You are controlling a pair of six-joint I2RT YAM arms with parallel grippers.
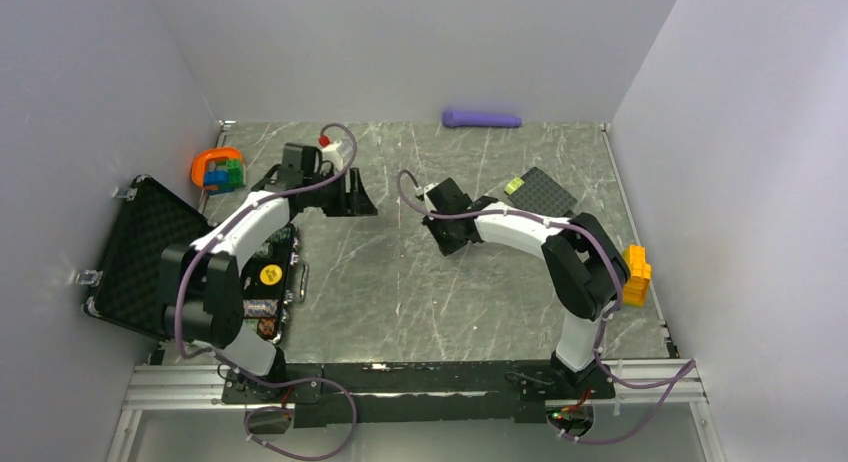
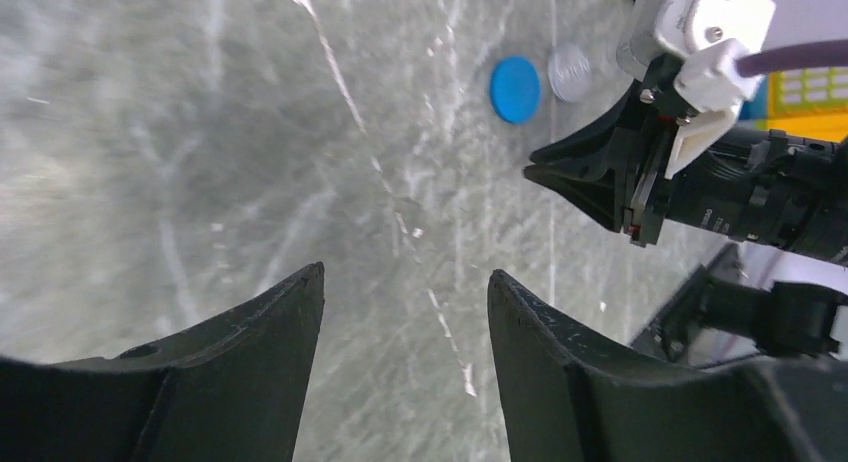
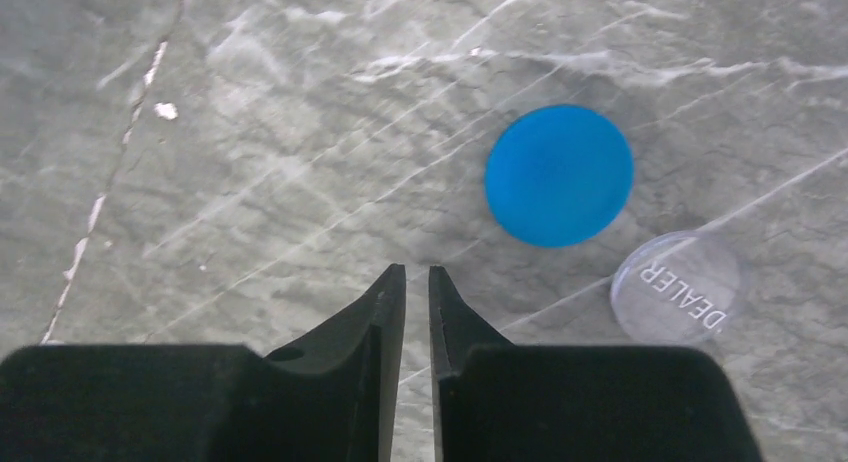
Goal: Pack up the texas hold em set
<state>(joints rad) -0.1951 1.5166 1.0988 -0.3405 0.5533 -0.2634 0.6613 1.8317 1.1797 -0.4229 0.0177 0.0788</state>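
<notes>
- The right jaws, almost pressed together and empty, hovered just short of the flat blue round disc (image 3: 559, 175) on the grey marbled counter (image 3: 250, 132), probably lining up a pickup.
- The left jaws were spread, empty.
- The open black foam-lined case (image 1: 150, 247) lay well apart at the left.
- Only the right wrist view read "DEALER" on the clear round button (image 3: 678, 286) beside the disc.

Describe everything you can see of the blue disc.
The blue disc is round, flat, matte and unmarked, plastic-looking. It lies flat on the marble table, close beside a clear DEALER button, seemingly not touching it. The right end effector is near it, without contact.
</notes>
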